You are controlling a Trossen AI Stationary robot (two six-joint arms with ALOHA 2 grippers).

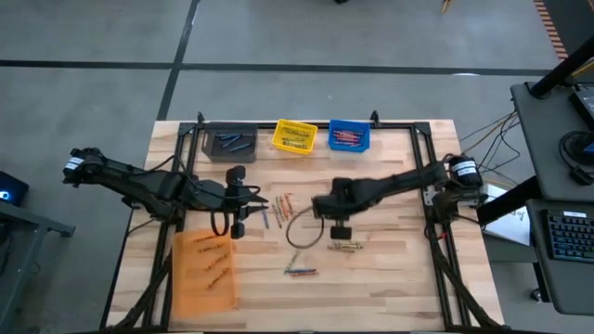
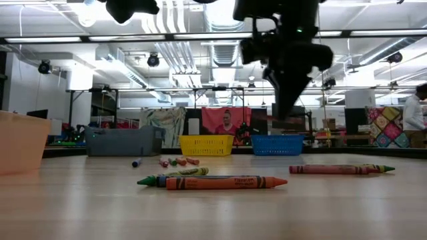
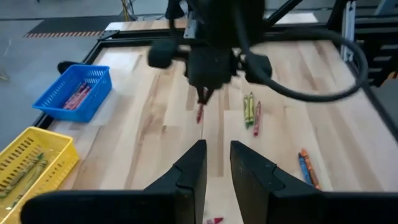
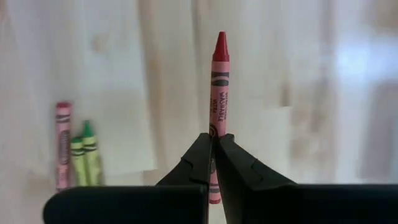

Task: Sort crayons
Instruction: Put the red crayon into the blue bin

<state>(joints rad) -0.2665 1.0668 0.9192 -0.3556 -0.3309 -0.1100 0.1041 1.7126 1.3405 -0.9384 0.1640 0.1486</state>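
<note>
My right gripper [image 1: 340,225] hangs over the middle of the table, shut on a red crayon [image 4: 218,87] that is lifted clear of the wood. Just toward the table's near edge from it, one red and two green crayons [image 1: 348,246] lie flat. Several more crayons lie in a cluster [image 1: 281,205] and a further few [image 1: 300,272] nearer the front edge. My left gripper [image 3: 215,169] hovers left of centre, its fingers a little apart with nothing between them. My right gripper pinches the red crayon between its two fingers at the part toward its blunt end [image 4: 216,129]. The fingers come from above, pointing steeply down, and lie across the crayon. Its pointed tip [image 3: 199,116] sticks out sideways from the fingertips, clear of the table.
A grey bin [image 1: 229,142], a yellow bin [image 1: 294,136] and a blue bin [image 1: 349,135] stand along the far edge. An orange bin [image 1: 204,269] with crayons sits at the near left. A black cable [image 1: 299,234] loops over the table's middle.
</note>
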